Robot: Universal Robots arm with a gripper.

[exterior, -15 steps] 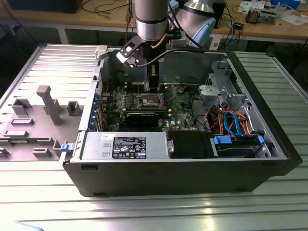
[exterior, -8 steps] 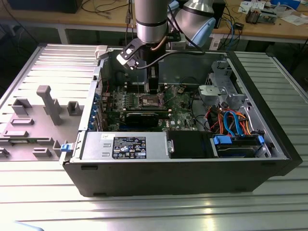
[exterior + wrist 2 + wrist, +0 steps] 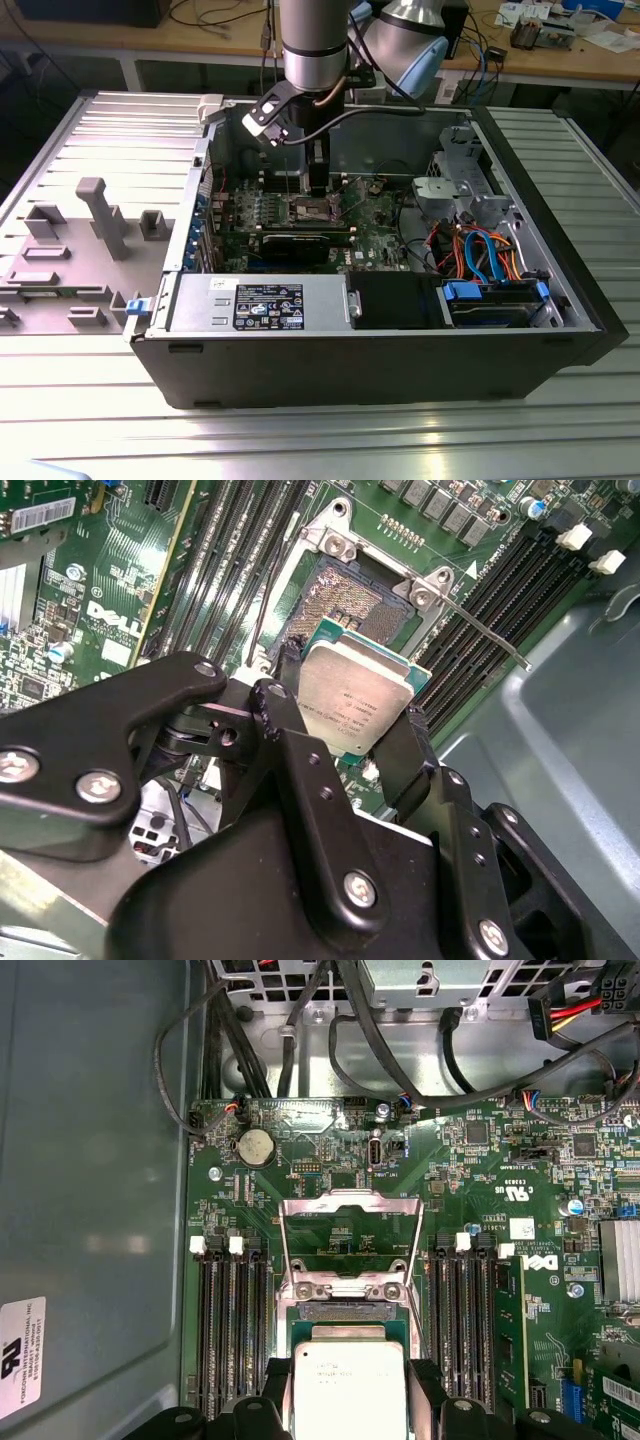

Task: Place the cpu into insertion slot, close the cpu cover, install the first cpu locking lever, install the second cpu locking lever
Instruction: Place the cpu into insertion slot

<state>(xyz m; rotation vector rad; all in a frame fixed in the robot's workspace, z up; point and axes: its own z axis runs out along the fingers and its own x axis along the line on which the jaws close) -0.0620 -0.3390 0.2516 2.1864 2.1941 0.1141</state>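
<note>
A black label with white print (image 3: 268, 305) is fixed to the grey metal power supply box (image 3: 200, 305), and a white printed sticker (image 3: 20, 1355) sits on the grey inner case wall; white lettering is also silk-screened on the green motherboard (image 3: 330, 1160). The open black computer case (image 3: 350, 370) lies on a ribbed aluminium table (image 3: 400, 440), beside grey plastic fixture blocks (image 3: 100, 215), with a wooden workbench (image 3: 100, 30) behind. The black two-finger gripper (image 3: 350, 708) is lowered into the case, and its fingers (image 3: 285, 680) are clamped on opposite edges of the small square cpu (image 3: 355, 705). The cpu has a silvery metal top with faint print and a green rim. It is held directly over the near part of the square, dark-centred insertion slot (image 3: 345, 595); contact cannot be determined. In the first wrist view, the thin silvery cpu cover (image 3: 345, 1198) stands raised behind the slot. A thin metal locking lever (image 3: 490, 630) sticks out beside the slot.
</note>
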